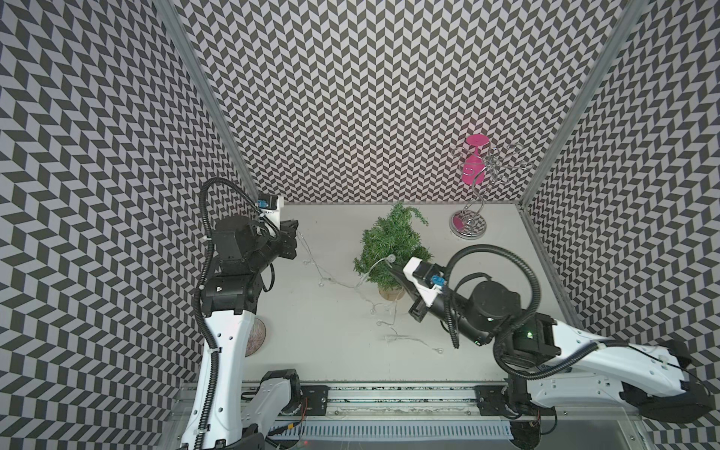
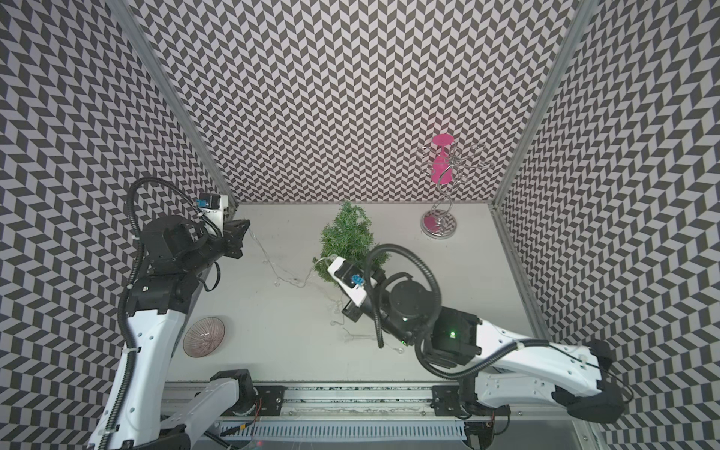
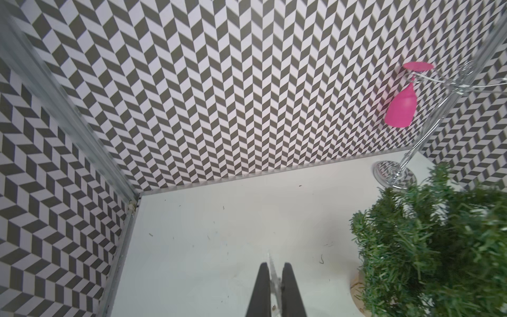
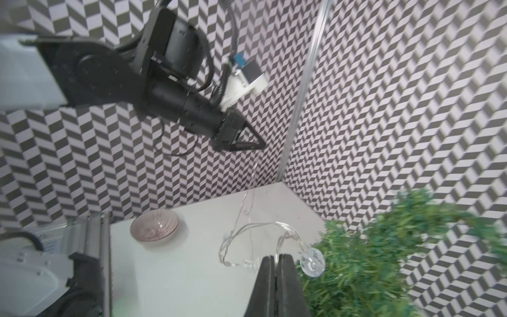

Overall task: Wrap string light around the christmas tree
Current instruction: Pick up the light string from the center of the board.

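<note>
The christmas tree [image 1: 393, 241] [image 2: 348, 237] is a small bushy green conifer in a tan round base, standing mid-table toward the back. The string light [image 1: 350, 286] [image 2: 288, 278] is a thin pale wire with clear bulbs. It runs from my left gripper [image 1: 296, 230] [image 3: 275, 267] across the table to the tree's front, then trails toward the near edge. The left gripper is shut on the wire, raised near the back left corner. My right gripper [image 1: 391, 265] [image 4: 277, 258] is shut on the wire raised high in front of the tree, beside a clear bulb [image 4: 312, 264].
A silver wire stand [image 1: 467, 226] holding a pink glass [image 1: 473, 167] is at the back right. A ribbed bowl [image 2: 204, 337] [image 4: 155, 227] sits front left, near the left arm. Patterned walls enclose three sides.
</note>
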